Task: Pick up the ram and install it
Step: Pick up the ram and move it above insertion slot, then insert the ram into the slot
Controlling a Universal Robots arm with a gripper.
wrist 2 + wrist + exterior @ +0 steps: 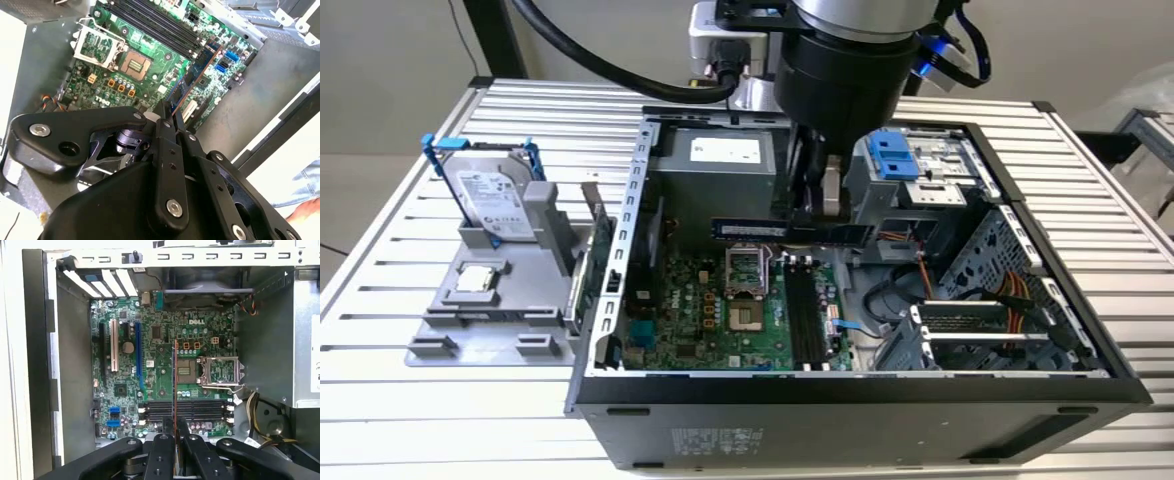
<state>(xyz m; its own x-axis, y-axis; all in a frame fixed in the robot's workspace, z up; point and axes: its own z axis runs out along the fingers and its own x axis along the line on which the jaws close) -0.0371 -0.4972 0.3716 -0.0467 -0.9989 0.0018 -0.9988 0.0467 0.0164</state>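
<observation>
- While the arm hangs over the open case (854,395), the claw (825,218) is clamped right down on the ram (754,229). The jaws are nearly together, with only the thin board between them.
- The ram is held in the air above the motherboard (707,320), not touching it. It is held upright and looks roughly crosswise to the memory slots (803,320) rather than lined up with them.
- In the second wrist view the stick (200,65) juts out from the claw (167,107) over the board. The grip looks to be near the middle, so both ends hang free.
- Handling-wise, my guess is it's very light and stiff, but fragile. It's a thin circuit board with chips on the faces and a contact edge you don't want scraped.
- I'd hold it by the flat faces or short ends. Gripped near the middle like this, it could twist or tip if it bumps anything on the motherboard.
- In the first wrist view the ram (175,380) is edge-on, just a thin line running out from the claw (175,432) across the slots (185,410). You get no read on its tilt from there.
- Hard to make out: which long edge carries the contacts, where the notch sits, and whether the slot latches are open.
- The claw's own body hides the exact spot where the pads meet the stick.
- The hard drive (491,200) sits in its holder outside the case, well apart from the motherboard, untouched.
</observation>
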